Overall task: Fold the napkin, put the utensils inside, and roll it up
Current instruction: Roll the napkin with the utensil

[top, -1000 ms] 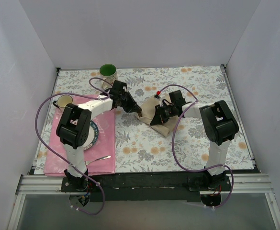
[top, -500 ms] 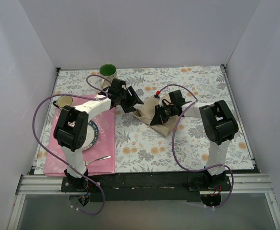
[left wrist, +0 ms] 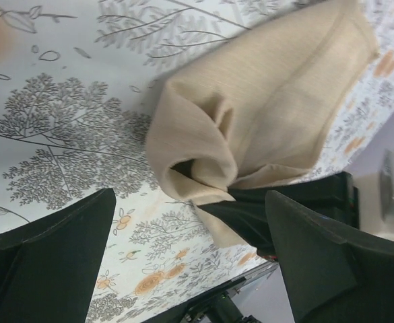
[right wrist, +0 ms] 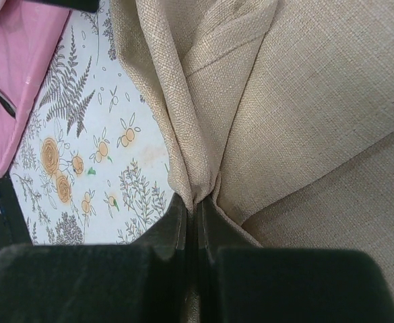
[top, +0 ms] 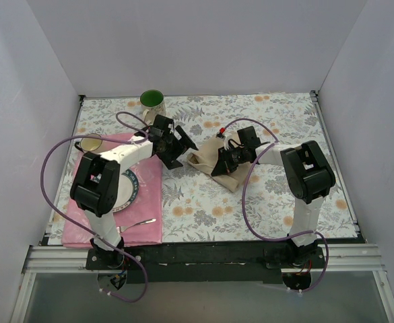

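Pinching a fold of the napkin [top: 232, 180], the right jaws are closed tightly on the cloth. The napkin lies bunched near the middle of the flowered tabletop [top: 203, 202], at 3 o'clock from the pink placemat [top: 148, 202]. The left jaws stand wide open at 9 o'clock of the napkin's curled corner, near it but not touching it.
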Robot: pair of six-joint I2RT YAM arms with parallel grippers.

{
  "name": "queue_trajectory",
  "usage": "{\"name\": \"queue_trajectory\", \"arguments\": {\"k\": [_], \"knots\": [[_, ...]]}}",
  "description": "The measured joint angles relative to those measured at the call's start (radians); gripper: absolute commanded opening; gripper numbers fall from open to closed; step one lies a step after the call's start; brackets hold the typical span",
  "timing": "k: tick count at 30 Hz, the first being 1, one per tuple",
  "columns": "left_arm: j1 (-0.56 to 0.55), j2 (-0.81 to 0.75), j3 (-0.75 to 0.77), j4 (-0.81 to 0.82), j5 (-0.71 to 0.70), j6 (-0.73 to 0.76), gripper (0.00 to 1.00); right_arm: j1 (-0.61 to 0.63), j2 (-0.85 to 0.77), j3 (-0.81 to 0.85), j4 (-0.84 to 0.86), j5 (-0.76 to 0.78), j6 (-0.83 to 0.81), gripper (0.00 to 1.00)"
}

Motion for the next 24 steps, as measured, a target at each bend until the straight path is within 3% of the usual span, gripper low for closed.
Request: {"name": "queue_trajectory", "arguments": {"k": [3,6,14,20,21,24], "knots": [[0.0,0.067,0.024,-0.027,0.0,-0.034,0.92,0.0,0.0,0.002,-0.005,0.001,-0.001,0.01],[0.0,0.136,0.061,-0.043,0.002,-0.061,0.82,0.001,0.0,0.006,-0.011,0.005,-0.005,0.01],[-0.002,0.163,0.069,-0.022,0.02,-0.105,0.33,0.002,0.0,0.011,-0.023,0.009,-0.011,0.01],[-0.002,0.158,0.037,0.011,0.042,-0.113,0.13,0.003,0.0,0.019,-0.039,0.015,-0.018,0.01],[-0.001,0.158,0.034,0.013,0.045,-0.112,0.0,0.003,0.0,0.019,-0.039,0.016,-0.018,0.01],[-0.002,0.154,0.027,0.019,0.049,-0.104,0.0,0.003,0.0,0.019,-0.04,0.016,-0.019,0.01]]}}
